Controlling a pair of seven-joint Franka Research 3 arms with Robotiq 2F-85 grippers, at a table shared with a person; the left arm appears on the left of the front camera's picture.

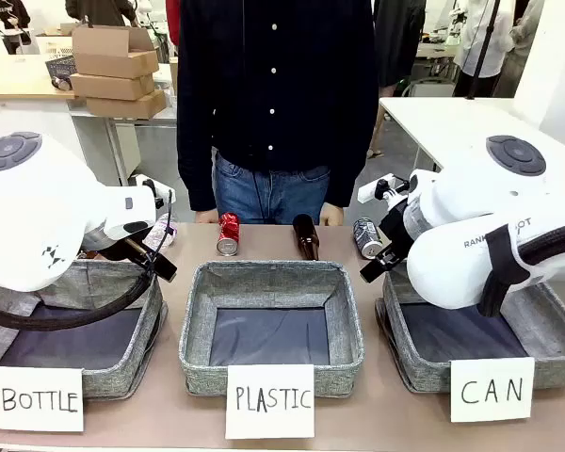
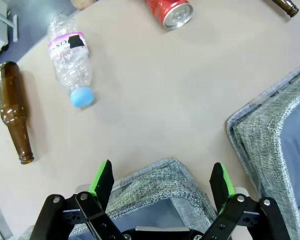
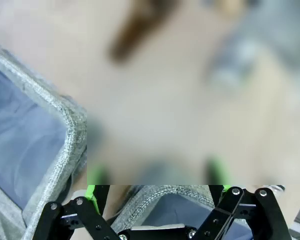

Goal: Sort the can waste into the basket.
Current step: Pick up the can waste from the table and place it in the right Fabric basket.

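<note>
Left gripper (image 2: 162, 175), right gripper (image 3: 155, 175): both spread wide, empty. Red can (image 1: 228, 234), dark can (image 1: 367, 237) lie on table (image 1: 386, 419), outside CAN basket (image 1: 419, 372).

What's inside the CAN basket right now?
Only dark lining shows inside the CAN basket; the right arm covers its far part. The red can and dark can sit on the table beyond it.

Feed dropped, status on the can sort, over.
Left gripper open, right gripper open, both empty. Red can, dark can on table, not in CAN basket. Brown bottle lies between them.
</note>
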